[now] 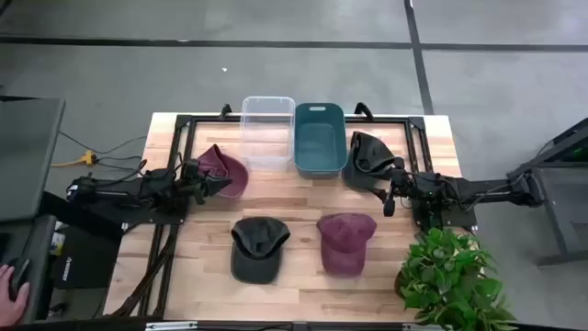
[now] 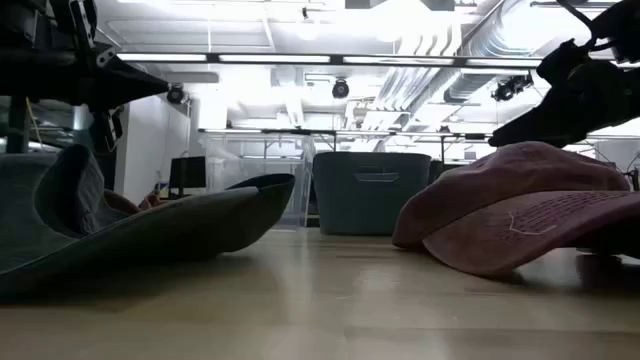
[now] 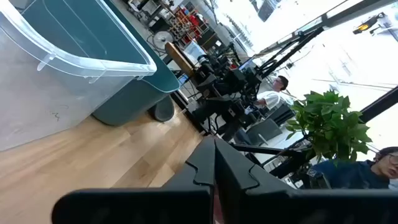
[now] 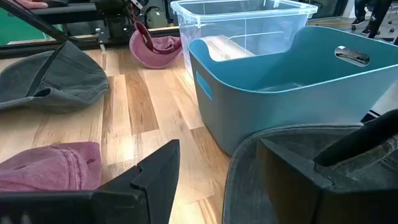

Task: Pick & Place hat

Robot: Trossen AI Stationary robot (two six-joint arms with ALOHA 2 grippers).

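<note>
My left gripper (image 1: 209, 184) (image 3: 214, 180) is shut on nothing, above a maroon cap (image 1: 225, 170) (image 4: 155, 48) at the table's left, in front of the clear bin (image 1: 267, 129). My right gripper (image 1: 390, 187) (image 4: 217, 168) is open at the table's right. Its fingers stand on either side of the near edge of a dark grey cap (image 1: 367, 154) (image 4: 273, 155), which lies beside the teal bin (image 1: 319, 138) (image 4: 280, 81). A second dark cap (image 1: 257, 248) (image 2: 130, 225) and a second maroon cap (image 1: 346, 241) (image 2: 520, 200) lie flat on the near half of the table. My left gripper hovers over the maroon cap, coming level from the table's left. In its own wrist view only a maroon sliver (image 3: 214, 202) shows between the fingers. The cap lies on the table below the gripper. My right gripper has one finger (image 4: 298, 168) over the grey cap and one (image 4: 155, 177) outside it; whether they touch it I cannot tell.
A potted plant (image 1: 450, 280) stands at the near right corner, close to my right arm. A dark frame (image 1: 184, 119) runs along the table's far and side edges. Bare wood (image 1: 303, 193) lies between the bins and the two near caps. People show beyond the table (image 3: 379, 165).
</note>
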